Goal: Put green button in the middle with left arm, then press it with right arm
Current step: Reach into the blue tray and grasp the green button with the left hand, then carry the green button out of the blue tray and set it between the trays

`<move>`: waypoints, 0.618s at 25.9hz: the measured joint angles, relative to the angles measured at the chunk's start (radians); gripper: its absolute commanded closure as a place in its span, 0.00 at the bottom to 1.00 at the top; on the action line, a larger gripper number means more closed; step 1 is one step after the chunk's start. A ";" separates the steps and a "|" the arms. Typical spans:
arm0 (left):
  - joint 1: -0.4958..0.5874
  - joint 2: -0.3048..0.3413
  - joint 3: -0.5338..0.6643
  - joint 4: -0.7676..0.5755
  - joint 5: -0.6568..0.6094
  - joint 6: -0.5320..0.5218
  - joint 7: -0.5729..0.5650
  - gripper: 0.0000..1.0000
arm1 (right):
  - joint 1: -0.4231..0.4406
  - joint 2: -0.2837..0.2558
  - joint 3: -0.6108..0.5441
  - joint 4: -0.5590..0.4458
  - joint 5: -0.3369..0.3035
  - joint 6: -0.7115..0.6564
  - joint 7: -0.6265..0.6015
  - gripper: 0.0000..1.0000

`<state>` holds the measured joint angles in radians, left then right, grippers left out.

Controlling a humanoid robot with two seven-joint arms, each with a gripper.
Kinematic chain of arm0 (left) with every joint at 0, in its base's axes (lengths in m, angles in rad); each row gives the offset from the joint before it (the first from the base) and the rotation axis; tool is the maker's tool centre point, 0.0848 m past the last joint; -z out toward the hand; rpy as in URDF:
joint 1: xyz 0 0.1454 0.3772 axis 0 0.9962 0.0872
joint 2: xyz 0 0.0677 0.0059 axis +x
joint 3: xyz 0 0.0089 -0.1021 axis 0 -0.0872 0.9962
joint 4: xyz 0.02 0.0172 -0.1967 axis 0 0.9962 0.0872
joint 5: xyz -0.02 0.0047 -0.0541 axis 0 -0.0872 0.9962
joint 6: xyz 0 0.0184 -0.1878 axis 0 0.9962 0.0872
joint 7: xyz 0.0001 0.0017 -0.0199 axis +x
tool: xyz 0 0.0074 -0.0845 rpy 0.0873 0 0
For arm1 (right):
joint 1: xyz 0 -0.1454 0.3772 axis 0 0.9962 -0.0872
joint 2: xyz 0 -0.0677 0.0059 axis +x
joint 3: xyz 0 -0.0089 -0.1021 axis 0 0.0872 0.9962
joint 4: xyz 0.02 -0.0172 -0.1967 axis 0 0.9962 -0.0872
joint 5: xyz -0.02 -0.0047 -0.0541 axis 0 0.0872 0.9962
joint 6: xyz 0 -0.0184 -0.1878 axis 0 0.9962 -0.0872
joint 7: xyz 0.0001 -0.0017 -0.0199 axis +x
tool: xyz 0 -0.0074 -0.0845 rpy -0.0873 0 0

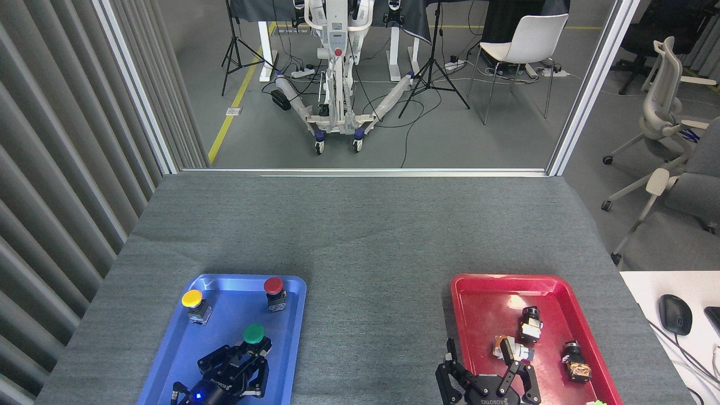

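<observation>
My left gripper [250, 355] is clamping its fingers around the grey base of the green button [253, 333] near the front of the blue tray [169, 360], while my right gripper [478, 374] is hovering with fingers spread over the near left corner of the red tray [484, 304]. Farther back in the blue tray the yellow button [192, 298] and red button [274, 286] are standing apart, and the red tray is holding small capless switch parts [530, 325]. The middle [377, 315] is lying between the trays.

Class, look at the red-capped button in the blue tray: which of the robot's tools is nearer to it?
Left. The left tool sits nearer to the red-capped button in the blue tray; the right tool is far off over the red tray.
</observation>
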<state>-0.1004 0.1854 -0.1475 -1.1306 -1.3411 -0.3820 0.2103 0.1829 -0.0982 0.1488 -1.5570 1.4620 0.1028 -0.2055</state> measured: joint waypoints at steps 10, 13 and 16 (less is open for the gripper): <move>-0.173 -0.113 -0.233 0.042 -0.023 0.008 0.012 1.00 | 0.000 0.000 0.001 0.000 0.000 0.000 -0.003 0.00; -0.257 -0.197 -0.333 0.168 -0.057 0.028 0.009 1.00 | 0.000 0.000 0.001 0.000 0.000 -0.001 -0.003 0.00; -0.309 -0.274 -0.385 0.293 -0.093 0.084 0.010 1.00 | 0.000 0.000 0.001 0.000 0.000 -0.002 -0.003 0.00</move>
<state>-0.4098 -0.0885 -0.5328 -0.8374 -1.4342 -0.2982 0.2205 0.1829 -0.0978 0.1501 -1.5570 1.4619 0.1013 -0.2089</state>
